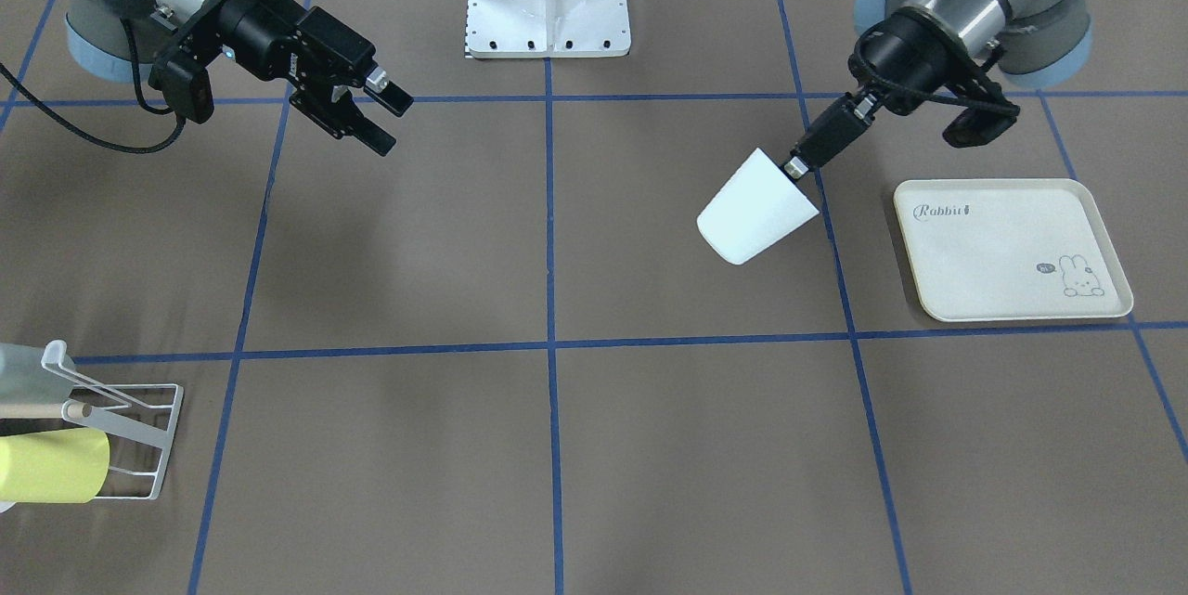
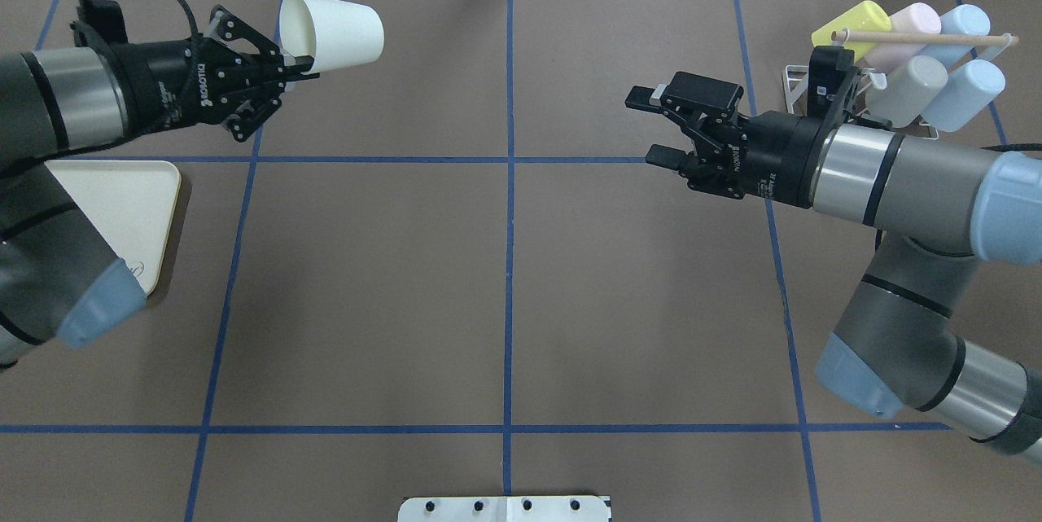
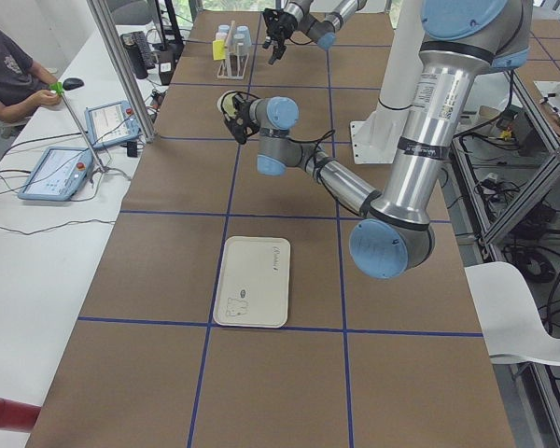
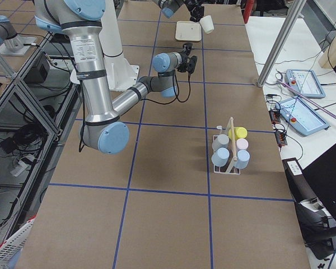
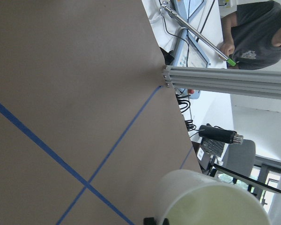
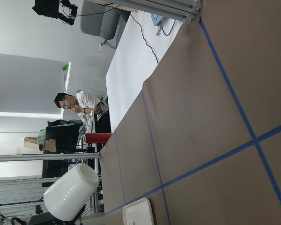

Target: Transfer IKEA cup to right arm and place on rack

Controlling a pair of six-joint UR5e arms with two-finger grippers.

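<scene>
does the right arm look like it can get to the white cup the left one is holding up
Probably yes. The right gripper is open and faces the cup, nothing stands between them, and the left gripper pinches only the rim, leaving its body free. The gap is wide, though.

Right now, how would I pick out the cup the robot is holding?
On the brown table with blue tape lines, find the robot's left arm. Its tool grips a white cup by the rim, off the table; the other cups are coloured or grey and sit on the wire rack.
</scene>
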